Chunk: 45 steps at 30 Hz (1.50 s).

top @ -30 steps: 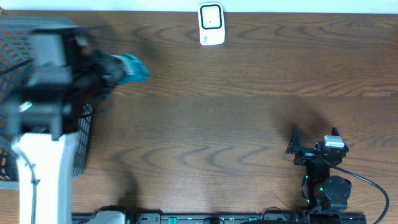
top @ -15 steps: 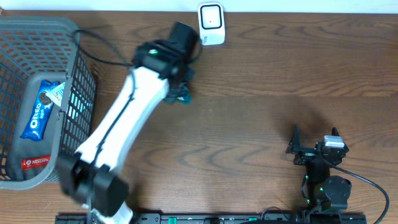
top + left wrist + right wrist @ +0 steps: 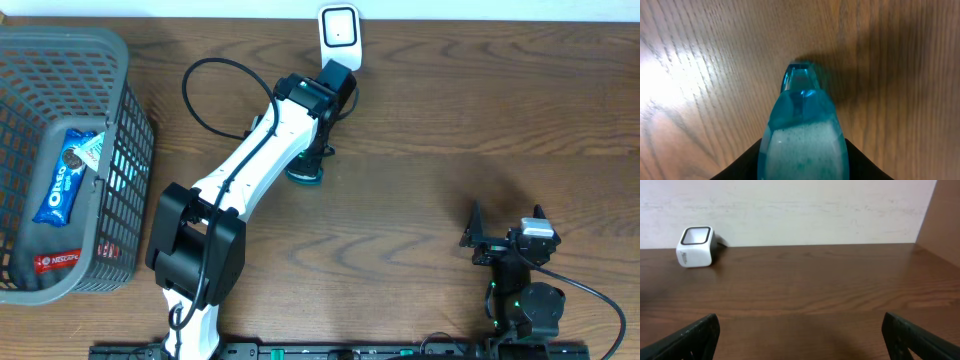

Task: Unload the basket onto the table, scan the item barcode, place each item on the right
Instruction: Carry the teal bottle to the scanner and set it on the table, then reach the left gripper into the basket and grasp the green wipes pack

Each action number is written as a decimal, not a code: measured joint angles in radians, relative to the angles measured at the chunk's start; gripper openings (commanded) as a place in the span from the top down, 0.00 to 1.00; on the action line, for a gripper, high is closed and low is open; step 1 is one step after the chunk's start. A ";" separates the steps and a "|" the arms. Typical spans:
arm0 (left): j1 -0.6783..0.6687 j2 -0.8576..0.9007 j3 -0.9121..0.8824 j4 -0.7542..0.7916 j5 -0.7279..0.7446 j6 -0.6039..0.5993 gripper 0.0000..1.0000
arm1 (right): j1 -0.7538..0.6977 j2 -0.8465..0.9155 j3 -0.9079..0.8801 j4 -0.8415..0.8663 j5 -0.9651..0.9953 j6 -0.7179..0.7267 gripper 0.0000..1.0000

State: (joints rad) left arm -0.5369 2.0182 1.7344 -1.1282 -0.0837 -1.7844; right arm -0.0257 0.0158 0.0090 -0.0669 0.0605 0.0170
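As the left end effector (image 3: 801, 162) grips the blue bottle (image 3: 802, 125) nose-down, the barcode scanner (image 3: 340, 38) lies just beyond it — the right end effector (image 3: 802, 337) gapes, well apart.

The basket (image 3: 70, 38) stood at the left end of the table (image 3: 430, 120), and a cookie pack (image 3: 60, 188) lay inside it. The scanner (image 3: 340, 38) sat at the back edge. The bottle (image 3: 304, 178) was just in front of it.
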 measured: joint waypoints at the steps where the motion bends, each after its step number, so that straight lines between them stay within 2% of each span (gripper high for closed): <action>1: 0.000 0.000 0.000 0.005 0.000 -0.007 0.49 | 0.000 0.000 0.000 0.000 0.000 0.000 0.01; 5: 0.000 0.000 0.002 0.012 0.004 -0.027 0.17 | 0.000 0.000 0.000 0.000 0.000 0.000 0.01; 7: 0.000 0.000 0.002 0.012 0.007 -0.019 0.09 | 0.000 0.000 0.000 0.000 0.000 0.000 0.01; 16: 0.014 -0.017 0.003 0.011 0.022 0.026 0.05 | 0.000 0.000 0.000 0.000 0.000 0.000 0.01; 23: 0.073 -0.206 0.003 0.027 0.025 0.124 0.04 | 0.000 0.000 0.000 0.000 0.000 0.000 0.01; 28: 0.146 -0.402 0.006 0.040 0.015 0.305 0.03 | 0.000 0.000 0.000 0.000 0.000 0.000 0.01; 32: 0.247 -0.558 0.013 0.055 -0.011 0.518 0.02 | 0.000 0.000 0.000 0.000 0.000 0.000 0.01; 36: 0.404 -0.681 0.022 0.053 -0.060 0.763 0.02 | 0.000 0.000 0.000 0.000 0.000 0.000 0.01; 38: 0.514 -0.722 0.026 0.031 -0.102 0.879 0.02 | 0.000 0.000 0.000 0.000 0.000 0.000 0.01; 41: 0.667 -0.736 0.027 -0.003 -0.143 0.992 0.02 | 0.000 0.000 0.000 0.000 0.000 0.000 0.01; 45: 0.851 -0.684 0.026 -0.030 -0.150 1.085 0.02 | 0.000 0.000 0.000 0.000 0.000 0.000 0.01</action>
State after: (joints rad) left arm 0.3138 1.3346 1.7603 -1.1580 -0.2337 -0.6994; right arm -0.0257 0.0158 0.0090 -0.0666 0.0601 0.0170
